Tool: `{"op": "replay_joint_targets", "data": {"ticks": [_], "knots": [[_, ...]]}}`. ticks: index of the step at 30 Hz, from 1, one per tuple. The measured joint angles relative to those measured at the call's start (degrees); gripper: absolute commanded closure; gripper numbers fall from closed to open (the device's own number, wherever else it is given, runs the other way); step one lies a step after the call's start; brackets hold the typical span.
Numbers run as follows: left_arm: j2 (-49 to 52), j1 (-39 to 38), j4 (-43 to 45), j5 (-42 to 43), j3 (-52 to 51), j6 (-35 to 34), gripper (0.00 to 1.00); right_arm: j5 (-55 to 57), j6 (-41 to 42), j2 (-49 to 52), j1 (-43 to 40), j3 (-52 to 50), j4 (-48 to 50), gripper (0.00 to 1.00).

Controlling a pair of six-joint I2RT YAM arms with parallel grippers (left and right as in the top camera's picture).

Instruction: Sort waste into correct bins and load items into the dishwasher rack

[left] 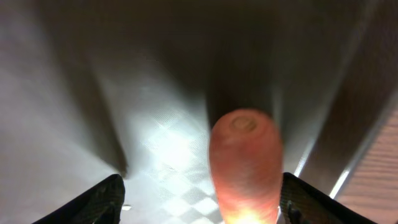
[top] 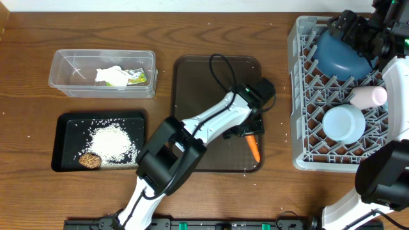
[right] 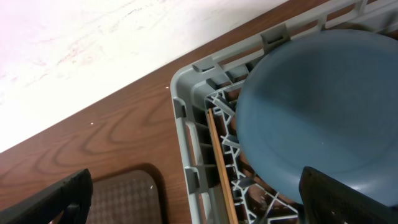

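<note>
Left gripper [left: 202,200] hangs with its jaws spread either side of the carrot [left: 245,165], pinching nothing yet — set, I judge, to close and lift. Near the counter's left edge the clear tub [top: 57,80] holds the wrapper [top: 118,76]. Below it, toward the near edge, the black tray [top: 64,128] carries rice [top: 115,144] and the brown lump [top: 90,160], so the carrot likely belongs there. Mid-counter, the brown serving tray [top: 192,83] bears the carrot, and the left arm's own body lies across the way back. Along the right edge the rack [top: 300,96] holds the plate [top: 345,54], the pink cup [top: 369,96] and the light-blue cup [top: 343,122] — the right gripper [right: 205,199] hangs wide open above the plate.
</note>
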Motion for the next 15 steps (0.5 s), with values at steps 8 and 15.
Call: {"op": "replay_joint_targets", "data": {"ticks": [8, 15], "knots": [[0.0, 5.8, -5.0, -0.2, -0.1, 1.8, 0.32, 0.0, 0.0, 0.0, 0.0, 0.0, 0.0, 0.01], [0.0, 11.0, -8.0, 7.6, -0.4, 2.4, 0.33, 0.0, 0.0, 0.0, 0.0, 0.0, 0.0, 0.01]]}}
